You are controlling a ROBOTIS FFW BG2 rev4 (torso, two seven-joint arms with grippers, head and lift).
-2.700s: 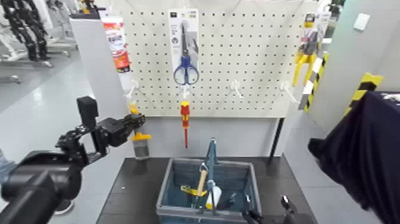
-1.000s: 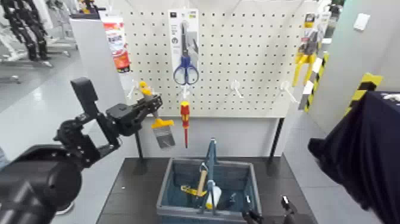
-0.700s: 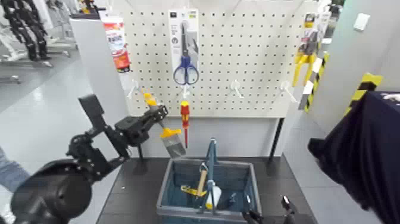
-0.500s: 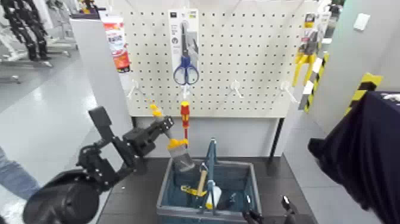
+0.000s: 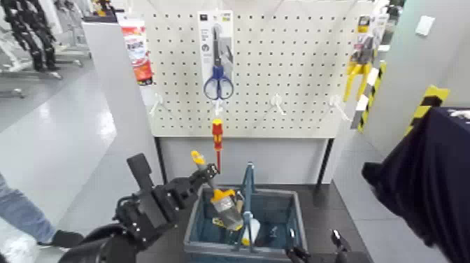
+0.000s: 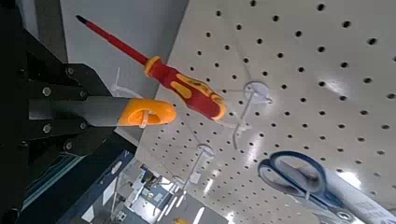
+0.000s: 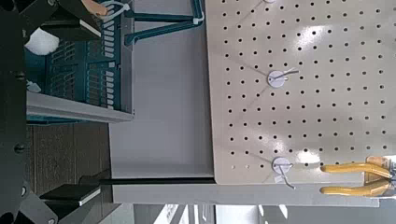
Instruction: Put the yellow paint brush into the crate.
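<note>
Pinching the brush by its grey handle, the left gripper has its fingers pressed on the shaft, the yellow tip poking up past them toward frame centre. In the left wrist view the dark fingers clamp the handle, and only its yellow end shows beyond them, in front of the screwdriver on the pegboard. The left arm reaches in from the lower left of the head view, angled up and rightward, wrist by the crate's far-left corner. The brush slants down from the fingers, bristles lowest, inside the crate's rim, left of the centre handle. The right gripper waits at the bottom edge, right of centre, fingers spread.
</note>
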